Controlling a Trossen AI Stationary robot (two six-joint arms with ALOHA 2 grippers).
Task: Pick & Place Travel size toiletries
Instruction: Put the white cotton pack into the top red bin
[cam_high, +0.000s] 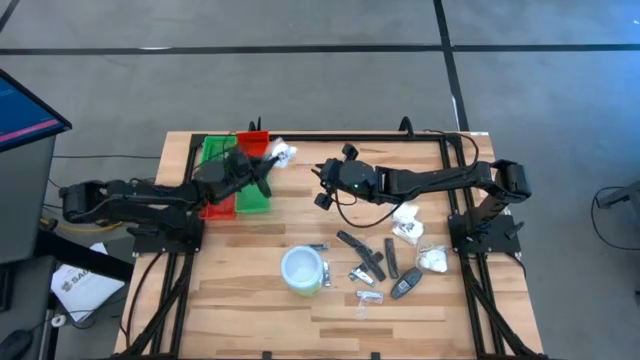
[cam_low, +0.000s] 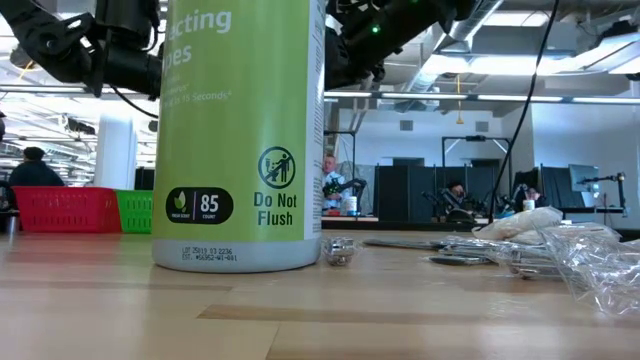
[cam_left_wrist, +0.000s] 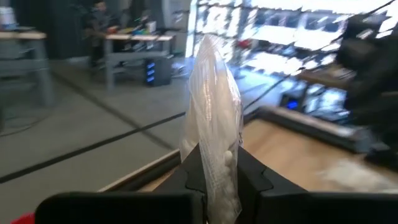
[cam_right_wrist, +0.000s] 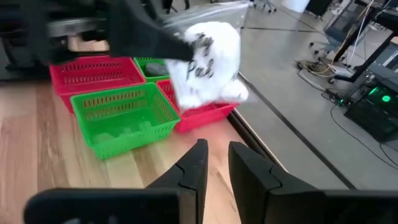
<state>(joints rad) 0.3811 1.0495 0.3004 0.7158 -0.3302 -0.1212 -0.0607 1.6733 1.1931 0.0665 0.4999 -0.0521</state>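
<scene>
My left gripper is shut on a white lumpy packet in clear wrap, one of the travel size toiletries, held in the air over the right end of the red and green baskets. My right gripper hovers to the right of it, pointing toward the baskets. Its fingers are slightly open, nothing between them. Other toiletries lie on the table's right half: dark sticks and white packets. My left gripper pinches one end of the packet between its two fingers. The fingers come level from the table's left. The rest of the packet sticks out beyond the fingertips, lifted clear of the baskets and the table.
A large round white tub with a green side stands near the table's middle front and fills the low view. A clear sachet lies near the front. The table's far edge rail runs just behind both grippers.
</scene>
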